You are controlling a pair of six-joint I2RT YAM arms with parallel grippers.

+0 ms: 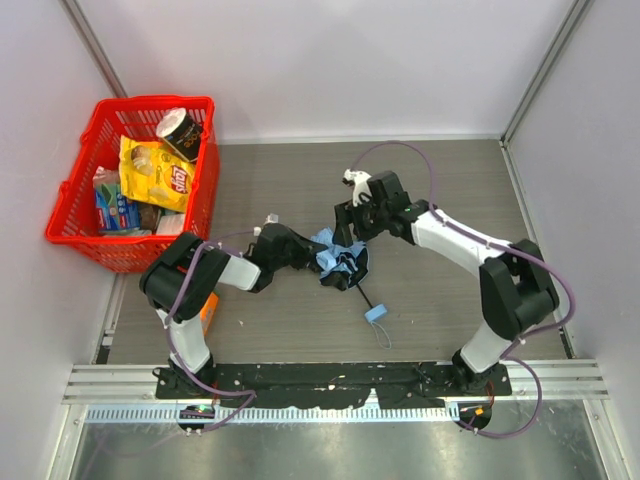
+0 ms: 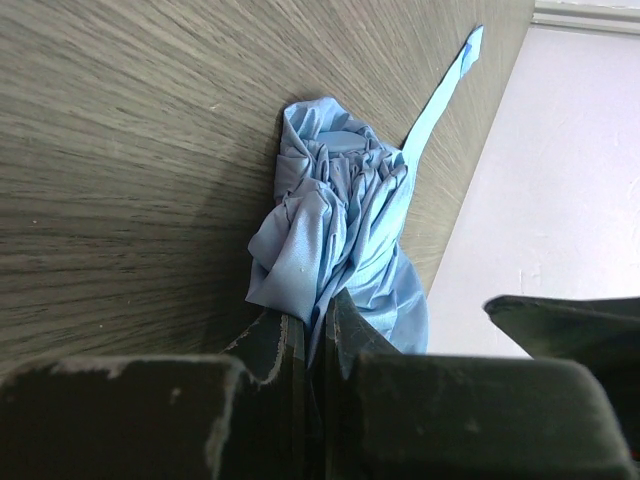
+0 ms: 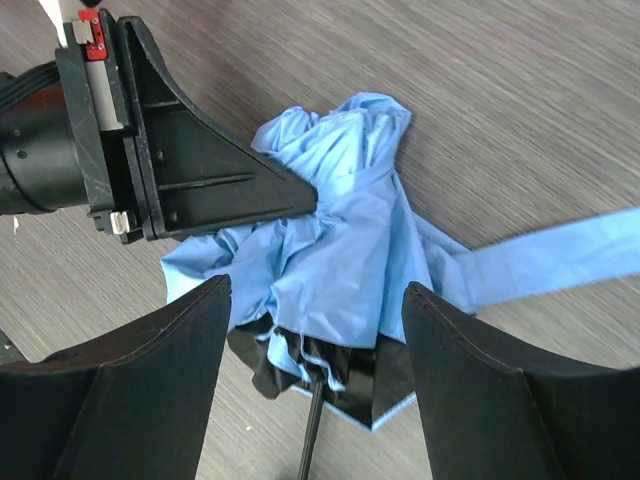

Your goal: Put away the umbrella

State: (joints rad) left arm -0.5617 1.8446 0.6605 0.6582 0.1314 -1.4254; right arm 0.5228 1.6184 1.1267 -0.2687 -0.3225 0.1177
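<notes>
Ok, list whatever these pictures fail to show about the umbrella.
- Left wrist view: the umbrella hides its shaft and handle behind its own bunched cloth.
- Right wrist view: the shaft runs off the bottom edge, so the handle is cut off; the strap is cut off at the right edge.
- Top view: how the jaws of the left gripper sit on the cloth is too small to tell.

1. The left arm (image 1: 215, 270) lies low, left of the umbrella (image 1: 338, 262); the left gripper (image 2: 316, 322) is pinched tight on its cloth.
2. The right arm (image 1: 450, 240) reaches in from the umbrella's right; the right gripper (image 3: 315, 300) hangs above it, jaws spread wide, holding nothing.
</notes>
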